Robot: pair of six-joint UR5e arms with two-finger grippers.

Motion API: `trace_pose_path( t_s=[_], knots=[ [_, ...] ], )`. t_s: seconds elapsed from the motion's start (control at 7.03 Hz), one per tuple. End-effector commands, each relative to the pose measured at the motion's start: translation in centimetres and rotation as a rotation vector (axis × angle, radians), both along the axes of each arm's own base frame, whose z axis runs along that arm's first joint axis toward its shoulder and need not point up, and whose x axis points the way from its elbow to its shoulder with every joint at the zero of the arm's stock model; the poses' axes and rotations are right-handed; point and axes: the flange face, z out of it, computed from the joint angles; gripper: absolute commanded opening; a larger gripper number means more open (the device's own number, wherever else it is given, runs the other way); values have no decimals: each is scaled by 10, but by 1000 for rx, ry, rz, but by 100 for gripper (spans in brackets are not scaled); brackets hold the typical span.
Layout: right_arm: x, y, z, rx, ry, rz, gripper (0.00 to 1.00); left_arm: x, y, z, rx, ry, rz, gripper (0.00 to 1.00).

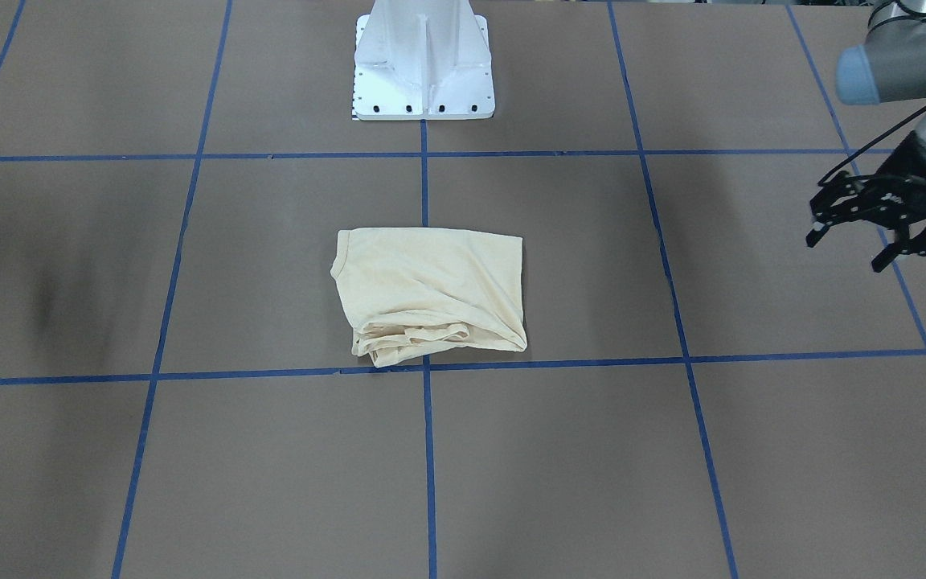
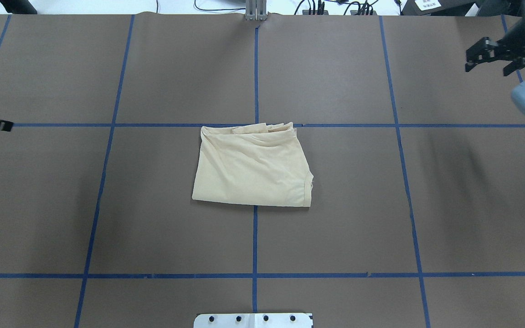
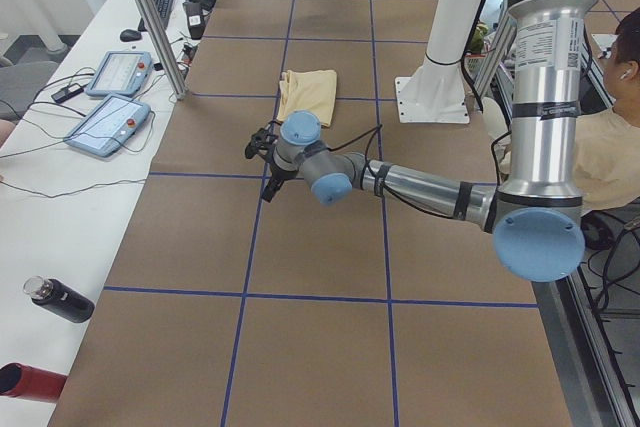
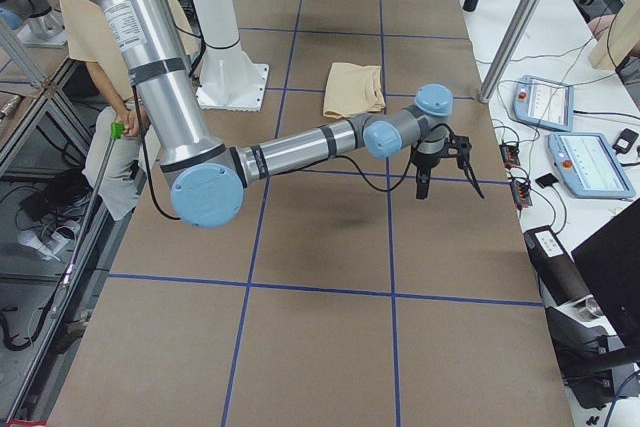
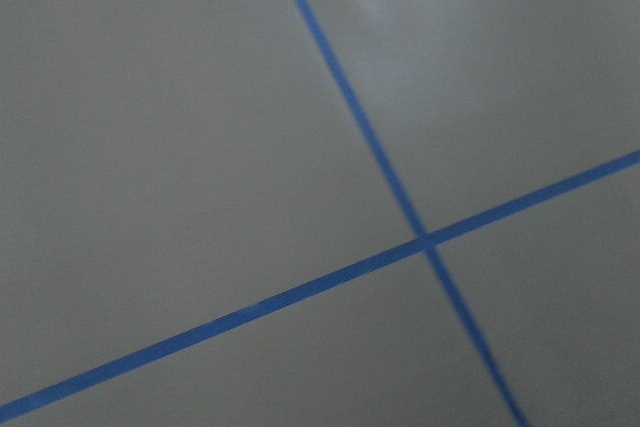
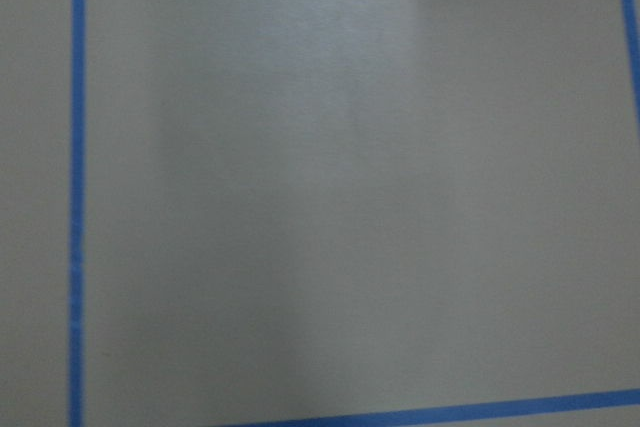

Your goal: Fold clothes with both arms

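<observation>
The shirt (image 2: 251,166) lay folded into a compact rectangle at the centre of the surface (image 2: 335,228). Seen from overhead, the left end effector (image 1: 847,251) hung at 9 o'clock and the right end effector (image 2: 488,69) at 2 o'clock. Both had fingers apart and held nothing, apparently parked clear of a finished fold.

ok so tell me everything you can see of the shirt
The shirt is pale cream-yellow, thin and wrinkled, folded into a rough rectangle with no print showing. Its loose edges bunch on the side away from the robot. It lies flat on the table, across a blue tape line, touching nothing else.
</observation>
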Motion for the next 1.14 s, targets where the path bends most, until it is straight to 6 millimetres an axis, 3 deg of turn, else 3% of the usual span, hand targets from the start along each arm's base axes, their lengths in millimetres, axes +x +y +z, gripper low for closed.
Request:
trace_pose_path(
  t_s=[0.0,0.14,0.28,0.43,0.57,0.85,1.0],
  knots=[
    [99,43,81,77,9,-115,100,-91,26,56,23,-34,-7,99],
    [126,59,104,82,29,-161,100,-113,29,80,40,-41,12,99],
    [141,66,116,56,39,-221,100,-133,31,105,48,-75,6,99],
    [148,74,127,47,41,-264,100,-139,31,109,13,-81,-10,99],
    [178,90,127,45,-1,-209,100,-147,32,106,-38,-83,-27,99],
    [177,97,119,62,-41,-205,100,-158,27,84,-91,-132,-66,99],
    [177,94,116,70,-37,-205,100,-159,13,75,-122,-166,-81,99]
  ],
)
